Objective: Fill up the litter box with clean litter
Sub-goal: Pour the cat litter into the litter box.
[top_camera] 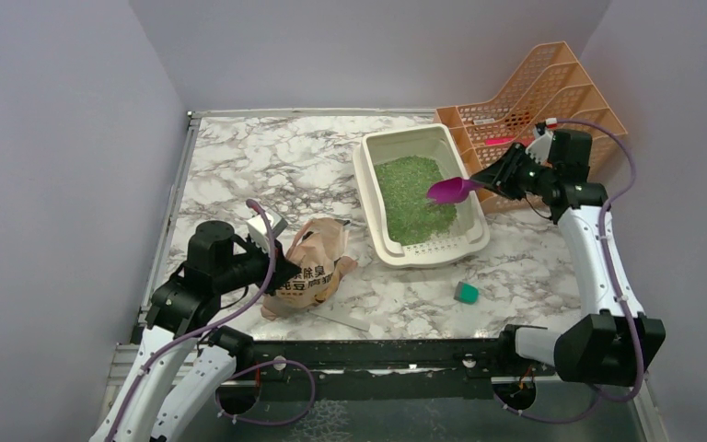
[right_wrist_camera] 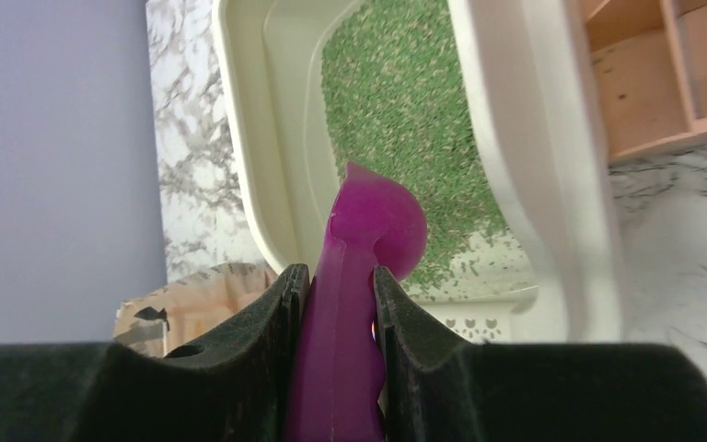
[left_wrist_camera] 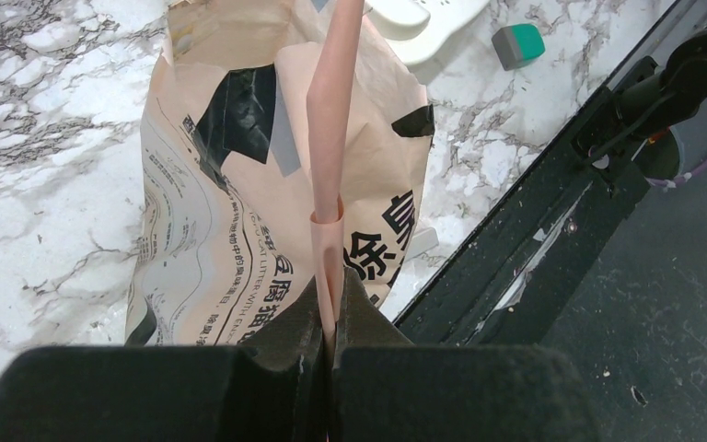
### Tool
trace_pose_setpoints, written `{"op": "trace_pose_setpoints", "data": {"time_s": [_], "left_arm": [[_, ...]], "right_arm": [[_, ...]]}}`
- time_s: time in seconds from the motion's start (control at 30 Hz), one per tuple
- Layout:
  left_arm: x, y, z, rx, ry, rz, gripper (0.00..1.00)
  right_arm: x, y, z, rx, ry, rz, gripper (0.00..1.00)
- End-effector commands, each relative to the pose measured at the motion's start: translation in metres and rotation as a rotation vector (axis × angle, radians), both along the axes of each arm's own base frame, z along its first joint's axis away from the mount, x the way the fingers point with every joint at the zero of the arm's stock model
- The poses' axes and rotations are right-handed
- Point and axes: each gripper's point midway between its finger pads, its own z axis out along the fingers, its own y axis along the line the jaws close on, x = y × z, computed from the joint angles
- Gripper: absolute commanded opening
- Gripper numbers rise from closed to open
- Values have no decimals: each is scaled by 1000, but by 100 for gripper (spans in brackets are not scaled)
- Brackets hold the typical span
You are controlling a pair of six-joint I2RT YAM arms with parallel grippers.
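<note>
While above litter (right_wrist_camera: pixel 396 101), scoop (right_wrist_camera: pixel 375 230) in right gripper (right_wrist_camera: pixel 341 296)

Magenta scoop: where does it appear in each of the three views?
Top external: magenta scoop right of centre, at the right side of the litter box.
Left wrist: not in it.
Right wrist: bottom centre, shut in the right gripper, its bowl over the green litter.
Shared landmark: litter box, only a corner at the left wrist view's top edge.
</note>
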Motion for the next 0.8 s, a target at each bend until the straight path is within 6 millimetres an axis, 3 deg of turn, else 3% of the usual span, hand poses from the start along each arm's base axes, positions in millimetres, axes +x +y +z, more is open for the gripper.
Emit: {"op": "trace_pose_setpoints", "data": {"time_s": [0.0,0.13,0.23,0.33,0.43,0.5,0.6,0.77], "left_arm": [[-3,-2,-10,10,32,-28,0],[-2,-2,-10,11,33,-23,0],[-2,-1,-8,9,25,-12,0],[-1,1,-6,7,17,-2,0],[-2,1,-6,6,15,1,0],[-2,1,-6,5,15,0,0],[-3,1,-5,3,11,-1,0],[-3,1,-6,4,12,-7,0]], "right_arm": [[0,-28,23,-151,-80,-94,1],[25,-33,50,-180,-167,-99,1],[44,-24,61,-144,-211,-39,1],[57,0,63,-108,-206,58,1],[59,32,59,-193,-199,156,1],[56,40,62,-200,-226,177,1],[43,50,84,-161,-322,230,1],[-5,95,119,81,-330,557,1]]}}
